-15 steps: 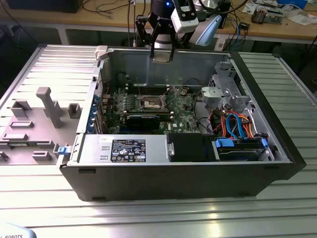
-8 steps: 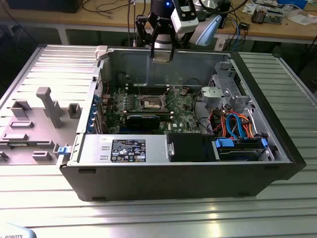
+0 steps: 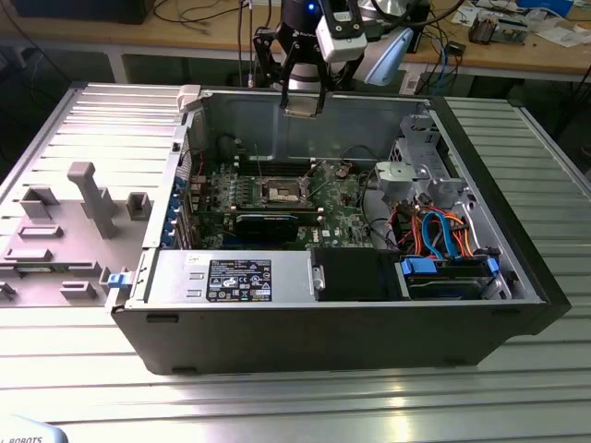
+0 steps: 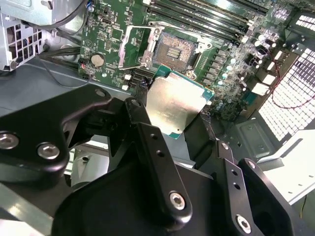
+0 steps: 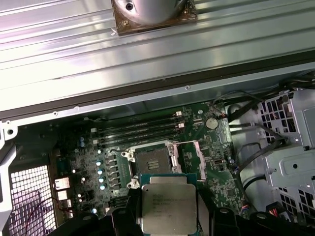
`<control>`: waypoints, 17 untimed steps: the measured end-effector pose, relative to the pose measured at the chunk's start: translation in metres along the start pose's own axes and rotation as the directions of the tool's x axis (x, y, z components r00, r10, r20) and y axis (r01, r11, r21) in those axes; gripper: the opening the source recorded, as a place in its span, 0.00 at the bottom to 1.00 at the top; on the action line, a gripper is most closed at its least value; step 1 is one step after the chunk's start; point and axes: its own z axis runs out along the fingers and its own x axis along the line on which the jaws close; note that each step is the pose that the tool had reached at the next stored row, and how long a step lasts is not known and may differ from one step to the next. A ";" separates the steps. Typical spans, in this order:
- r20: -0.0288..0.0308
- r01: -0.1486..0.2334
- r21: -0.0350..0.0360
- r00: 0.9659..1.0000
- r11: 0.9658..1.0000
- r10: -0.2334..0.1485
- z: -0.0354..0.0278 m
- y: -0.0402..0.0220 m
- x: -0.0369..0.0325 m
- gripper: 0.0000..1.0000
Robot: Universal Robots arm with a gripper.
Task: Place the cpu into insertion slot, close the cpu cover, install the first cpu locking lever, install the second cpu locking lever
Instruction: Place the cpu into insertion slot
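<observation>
My gripper (image 3: 303,100) hangs above the back wall of the open computer case, shut on the cpu (image 3: 303,107). In both wrist views the cpu (image 4: 174,104) (image 5: 167,207) is a flat square chip with a silver top on a green edge, clamped between the black fingers (image 4: 153,147). Below it on the green motherboard (image 3: 342,208) lies the insertion slot (image 3: 282,192) (image 4: 177,49) (image 5: 153,162), dark, bare and uncovered. The cpu cover (image 4: 134,46) (image 5: 193,158) stands swung open beside the slot. The chip is well above the slot, not touching it.
A black heatsink bar (image 3: 268,222) sits just in front of the slot. A labelled power supply (image 3: 231,277) fills the case's front. A drive cage with blue and orange cables (image 3: 443,240) is on the exterior view's right. A grey fixture tray (image 3: 65,221) lies outside on the left.
</observation>
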 end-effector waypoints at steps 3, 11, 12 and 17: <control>0.000 -0.003 0.000 1.000 1.000 0.003 0.0000 0.0000 0.0000 0.55; 0.001 -0.006 0.000 1.000 1.000 0.006 0.0000 0.0000 0.0000 0.55; 0.001 -0.007 0.000 1.000 1.000 0.007 0.0000 0.0000 0.0001 0.55; 0.001 -0.014 0.000 1.000 1.000 0.014 0.0000 -0.0001 0.0004 0.55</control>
